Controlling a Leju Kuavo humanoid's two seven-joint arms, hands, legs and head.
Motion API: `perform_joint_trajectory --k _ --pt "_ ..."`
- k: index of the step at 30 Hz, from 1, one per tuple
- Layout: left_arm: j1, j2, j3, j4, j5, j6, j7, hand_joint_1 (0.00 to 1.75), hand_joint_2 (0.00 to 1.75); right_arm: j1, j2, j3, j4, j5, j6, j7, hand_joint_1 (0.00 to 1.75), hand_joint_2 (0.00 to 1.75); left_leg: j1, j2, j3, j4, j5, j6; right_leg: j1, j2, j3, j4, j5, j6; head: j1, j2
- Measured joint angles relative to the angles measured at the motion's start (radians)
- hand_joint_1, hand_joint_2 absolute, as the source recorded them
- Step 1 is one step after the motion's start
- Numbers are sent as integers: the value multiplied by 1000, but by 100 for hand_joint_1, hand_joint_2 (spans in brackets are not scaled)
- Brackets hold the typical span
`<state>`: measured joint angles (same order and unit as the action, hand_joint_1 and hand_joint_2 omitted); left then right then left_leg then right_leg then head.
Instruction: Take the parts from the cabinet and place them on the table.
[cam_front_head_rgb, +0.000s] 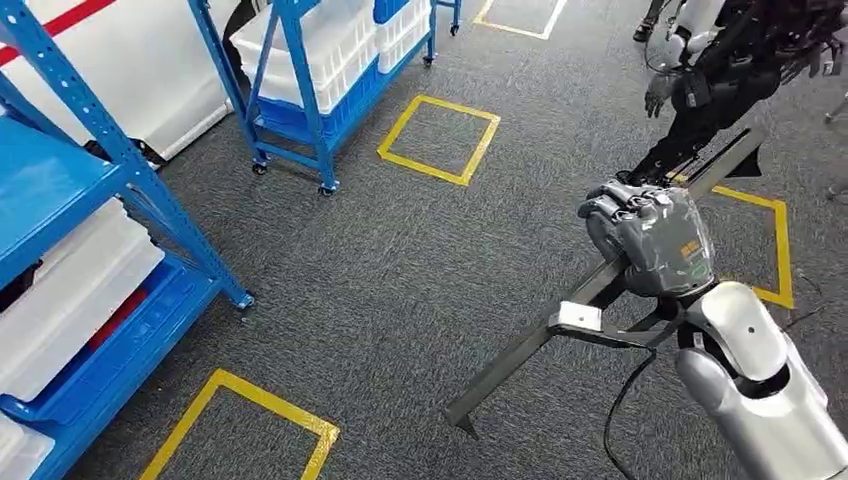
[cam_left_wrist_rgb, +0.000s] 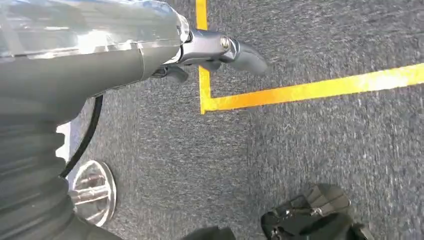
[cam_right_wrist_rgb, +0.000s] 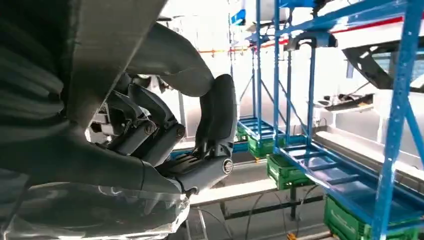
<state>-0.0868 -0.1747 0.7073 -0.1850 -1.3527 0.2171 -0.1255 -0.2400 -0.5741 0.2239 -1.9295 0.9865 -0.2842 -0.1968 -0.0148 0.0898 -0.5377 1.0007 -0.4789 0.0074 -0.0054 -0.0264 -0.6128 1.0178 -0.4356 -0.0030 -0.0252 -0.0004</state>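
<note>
A long dark metal part (cam_front_head_rgb: 520, 350) runs slantwise across the lower right of the head view. My right hand (cam_front_head_rgb: 650, 240) grips it near its middle and holds it above the carpet. In the right wrist view the fingers (cam_right_wrist_rgb: 215, 125) are curled around the same dark part (cam_right_wrist_rgb: 115, 35). My left hand (cam_left_wrist_rgb: 215, 50) hangs over the grey carpet with nothing in it, its fingers loosely apart. The blue cabinet (cam_front_head_rgb: 130, 180) with white bins stands at the left of the head view.
A second blue rack (cam_front_head_rgb: 310, 90) with white bins stands at the back. Yellow tape squares (cam_front_head_rgb: 440, 135) mark the carpet. Another dark robot (cam_front_head_rgb: 720, 70) stands at the far right. Blue racks (cam_right_wrist_rgb: 395, 100) with green crates (cam_right_wrist_rgb: 285, 172) appear in the right wrist view.
</note>
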Motion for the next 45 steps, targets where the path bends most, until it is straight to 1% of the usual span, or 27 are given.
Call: perform_joint_trajectory --k 2,3,5,6,7,10,12,14,16,18,20,22,23,25,26,27,31,32,33,34,36,37,38,40,41,42,45 --pt "0 0 0 0 -2 2 0 0 175 11 -1 -10 -8 2 -5 0 175 175 7 -50 -22 53 -44 -10 -9 14 5 -9 6 -13 0 0" --pt "1 0 1 0 2 2 -1 0 175 13 0 -12 -11 2 -8 0 175 175 8 -67 -54 127 -85 -11 -9 18 4 -9 7 -18 0 0" --pt "-4 0 1 0 0 2 0 0 175 21 0 -14 -11 2 -10 1 175 175 10 -78 -126 290 -152 -17 -8 36 4 -8 6 -20 0 0" --pt "-6 0 1 0 -1 2 0 0 175 29 0 -15 -11 2 -12 1 175 175 11 -78 -145 330 -156 -18 -8 45 4 -8 6 -20 0 0" --pt "-7 0 0 0 -2 2 2 0 175 36 0 -16 -13 2 -13 1 175 175 13 -78 -143 324 -142 -19 -9 53 5 -8 6 -20 0 0" --pt "-5 0 1 0 -1 1 6 0 175 50 0 -25 -22 2 -17 1 175 175 25 -93 -35 91 -7 -19 -11 92 5 4 2 -13 0 0" --pt "0 0 1 0 0 2 6 0 175 50 1 -30 -25 3 -18 1 175 175 28 -153 -7 21 -8 -17 -9 113 -6 14 1 1 0 0" --pt "3 0 1 0 0 6 4 0 175 56 4 -32 -27 7 -19 1 175 175 23 -141 -9 20 -7 -9 -17 129 -17 12 10 16 0 0" --pt "4 0 2 0 2 11 2 0 175 63 6 -34 -28 13 -20 2 175 175 25 -125 -6 4 4 11 -20 144 -17 6 16 32 0 0" --pt "3 0 2 0 2 14 -3 0 175 71 7 -39 -29 16 -24 2 175 175 25 -107 -1 -4 11 22 -15 69 -46 69 -33 33 0 0" --pt "8 0 2 0 3 14 -5 0 175 76 8 -40 -30 18 -28 3 175 175 19 -87 -3 -4 11 25 -17 41 -123 232 -108 37 0 0" --pt "14 1 2 0 3 14 -6 0 175 87 8 -40 -30 18 -28 3 175 175 16 -67 -4 -3 9 27 -19 34 -162 314 -121 38 0 0" --pt "14 1 3 0 3 14 -8 0 175 88 9 -40 -30 18 -28 3 175 175 16 -57 -3 -3 8 26 -19 31 -146 284 -96 38 0 0" --pt "12 1 3 0 -1 13 -9 0 175 88 13 -41 -30 24 -27 9 175 175 16 -40 1 -3 5 21 -19 14 -54 117 -16 35 0 0" --pt "12 1 3 0 -3 12 -9 0 175 88 14 -42 -31 28 -27 11 175 175 15 -33 5 -2 2 16 -17 -24 -3 25 5 31 0 0" --pt "11 1 3 0 -3 11 -8 0 175 88 17 -41 -33 34 -27 15 175 175 5 -28 3 2 -4 8 -2 -43 4 8 -8 22 0 0" --pt "7 1 2 0 -6 6 5 0 175 102 24 -42 -39 46 -28 18 175 175 6 0 11 -1 -10 -12 -2 -1 -2 3 -3 -2 0 0" --pt "7 1 2 0 -6 5 8 0 175 105 26 -42 -42 48 -28 18 175 175 11 -24 7 13 -23 -19 -8 4 2 -1 -1 -9 0 0" --pt "7 1 3 0 -5 5 8 0 175 102 26 -43 -45 48 -29 18 175 175 13 -57 -11 54 -53 -22 -8 13 2 -2 0 -16 0 0" --pt "6 1 3 0 -5 4 8 0 175 102 29 -43 -47 48 -29 18 175 175 13 -73 -49 141 -101 -23 -7 19 1 -2 1 -21 0 0" --pt "0 0 2 0 -5 4 11 0 175 104 32 -42 -47 48 -27 18 175 175 13 -79 -121 297 -163 -24 -3 36 0 0 0 -23 0 0" --pt "-4 0 2 0 -5 2 14 0 175 104 33 -42 -47 47 -27 18 175 175 14 -79 -136 331 -164 -23 -1 46 0 1 0 -24 0 0" --pt "-4 0 2 0 -6 2 18 0 175 104 35 -42 -47 46 -26 18 175 175 14 -79 -128 314 -142 -21 -1 57 1 2 0 -24 0 0" --pt "-3 0 2 0 -12 2 34 0 175 104 36 -43 -47 42 -24 18 175 175 13 -89 -62 167 -51 -12 0 82 2 7 0 -23 0 0" --pt "2 2 3 0 -12 3 36 0 175 105 37 -45 -47 40 -25 19 175 175 13 -115 -24 80 -6 -6 0 93 2 8 -1 -22 0 0" --pt "10 5 3 0 -11 13 35 0 175 111 38 -49 -50 40 -27 19 175 175 12 -158 -6 33 -8 1 2 103 -1 9 0 -18 0 0" --pt "13 4 3 0 -3 42 29 0 175 134 38 -56 -56 39 -31 17 175 175 10 -143 -1 12 -9 5 -7 127 -15 5 11 3 0 0"
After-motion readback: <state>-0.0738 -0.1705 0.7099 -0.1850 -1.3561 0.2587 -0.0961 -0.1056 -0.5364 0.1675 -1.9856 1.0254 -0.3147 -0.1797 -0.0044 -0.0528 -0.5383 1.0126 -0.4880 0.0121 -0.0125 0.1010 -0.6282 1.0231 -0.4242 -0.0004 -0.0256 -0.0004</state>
